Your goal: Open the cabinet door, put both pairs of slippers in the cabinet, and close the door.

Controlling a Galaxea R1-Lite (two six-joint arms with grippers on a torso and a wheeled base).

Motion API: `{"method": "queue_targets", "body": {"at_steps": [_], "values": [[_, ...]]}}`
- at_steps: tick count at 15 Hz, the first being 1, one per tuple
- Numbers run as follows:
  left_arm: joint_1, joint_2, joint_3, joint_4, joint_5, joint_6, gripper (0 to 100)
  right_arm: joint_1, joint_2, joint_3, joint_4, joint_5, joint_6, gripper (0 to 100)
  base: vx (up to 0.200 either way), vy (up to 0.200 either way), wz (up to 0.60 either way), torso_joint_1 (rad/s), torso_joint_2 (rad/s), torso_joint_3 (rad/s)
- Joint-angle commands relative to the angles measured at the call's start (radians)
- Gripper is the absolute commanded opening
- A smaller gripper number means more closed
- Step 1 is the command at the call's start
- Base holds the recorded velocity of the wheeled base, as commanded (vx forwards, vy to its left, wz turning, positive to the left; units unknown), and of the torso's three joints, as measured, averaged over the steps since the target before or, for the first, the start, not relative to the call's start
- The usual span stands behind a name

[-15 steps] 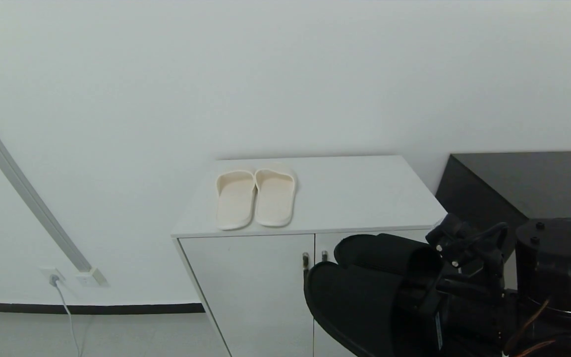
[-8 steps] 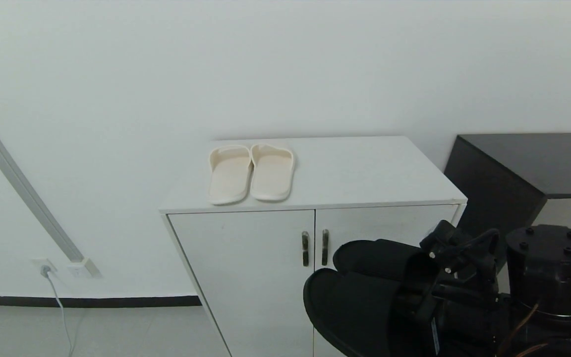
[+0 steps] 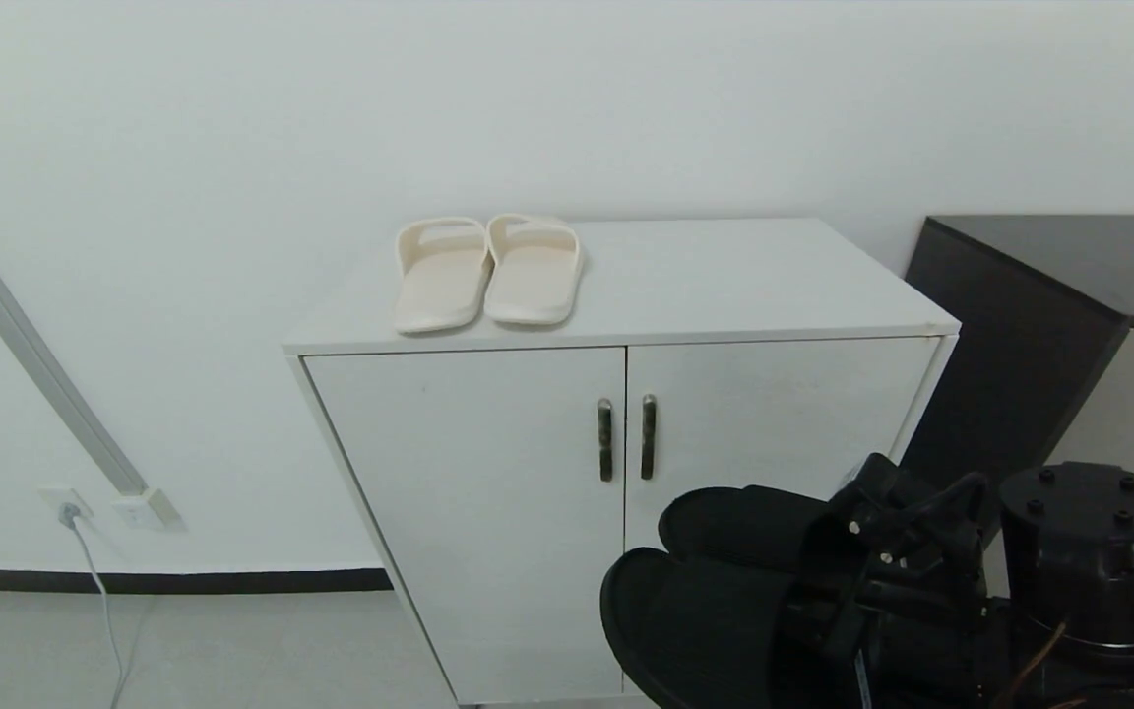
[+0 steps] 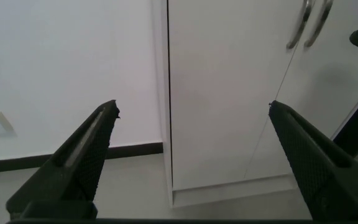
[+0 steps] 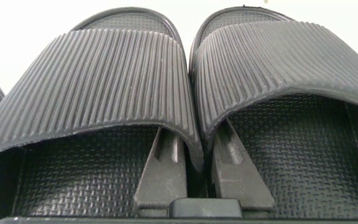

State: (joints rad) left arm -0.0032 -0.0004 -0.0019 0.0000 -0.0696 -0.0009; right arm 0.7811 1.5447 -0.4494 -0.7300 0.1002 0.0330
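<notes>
Our right gripper (image 5: 196, 134) is clamped on the pair of black ribbed slippers (image 3: 724, 581). Our left gripper (image 4: 192, 109) gapes wide, empty, before the closed white two-door cabinet (image 3: 488, 492).

A wall socket (image 3: 62, 502) with a plug in it sits low on the white wall (image 3: 232, 118). From it a pale cable (image 3: 99, 601) hangs to the grey floor (image 3: 183, 650). Just beside it a grey conduit (image 3: 26, 345) climbs slantwise, below it runs a black skirting strip (image 3: 183, 581), and well apart from it stands a black desk (image 3: 1020, 374).
</notes>
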Motion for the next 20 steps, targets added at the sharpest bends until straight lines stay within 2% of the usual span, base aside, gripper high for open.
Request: {"method": "queue_targets", "body": {"at_steps": [1, 7, 8, 9, 10, 12, 13, 14, 15, 16, 18, 20], "values": [[0.0, 0.0, 0.0, 0.0, 0.001, -0.001, 100, 0.003, 0.0, 0.006, 0.0, 0.001, -0.001, 0, 0.0, 0.0, 0.0, -0.168, 0.49, 0.334], [0.0, 0.0, -0.009, -0.006, 0.007, 0.007, 100, 0.012, 0.0, 0.017, -0.019, 0.001, -0.008, 0, 0.0, 0.0, 0.0, -0.136, 0.47, 0.331], [-0.001, 0.017, -0.076, -0.005, 0.005, -0.004, 100, 0.012, 0.0, 0.018, -0.023, 0.001, -0.008, 0, 0.0, 0.0, 0.0, -0.095, 0.45, 0.339], [-0.004, 0.08, -0.181, 0.005, 0.001, -0.041, 100, 0.012, 0.0, 0.02, -0.023, 0.001, -0.01, 0, 0.0, 0.0, 0.0, -0.1, 0.46, 0.359], [-0.008, 0.165, -0.245, 0.008, -0.021, -0.064, 100, 0.018, 0.002, 0.024, -0.023, 0.001, -0.021, 0, 0.0, 0.0, 0.0, -0.085, 0.43, 0.364], [-0.031, 0.329, -0.263, -0.003, -0.174, -0.068, 100, 0.018, -0.001, 0.024, -0.025, -0.002, -0.031, 0, 0.0, 0.0, 0.0, -0.056, 0.43, 0.376], [-0.032, 0.364, -0.271, -0.011, -0.22, -0.07, 100, 0.018, -0.003, 0.026, -0.025, -0.002, -0.031, 0, 0.0, 0.0, 0.0, -0.032, 0.24, 0.207], [-0.034, 0.464, -0.297, -0.046, -0.349, -0.074, 100, 0.018, -0.001, 0.028, -0.025, 0.001, -0.03, 0, 0.0, 0.0, 0.0, -0.017, 0.16, 0.119], [-0.034, 0.522, -0.317, -0.075, -0.404, -0.085, 100, 0.021, 0.002, 0.028, -0.025, 0.01, -0.031, 0, 0.0, 0.0, 0.0, -0.012, 0.08, 0.085], [-0.035, 0.609, -0.342, -0.129, -0.454, -0.099, 100, 0.021, 0.002, 0.029, -0.025, 0.021, -0.031, 0, 0.0, 0.0, 0.0, 0.0, 0.0, 0.0], [-0.066, 0.741, -0.357, -0.245, -0.53, -0.1, 100, 0.021, 0.0, 0.031, -0.025, 0.021, -0.031, 0, 0.0, 0.0, 0.0, 0.0, 0.0, 0.0], [-0.156, 0.892, -0.386, -0.353, -0.559, -0.113, 100, 0.023, 0.0, 0.034, -0.025, 0.023, -0.031, 0, 0.0, 0.0, 0.0, 0.0, 0.0, 0.0]]}}
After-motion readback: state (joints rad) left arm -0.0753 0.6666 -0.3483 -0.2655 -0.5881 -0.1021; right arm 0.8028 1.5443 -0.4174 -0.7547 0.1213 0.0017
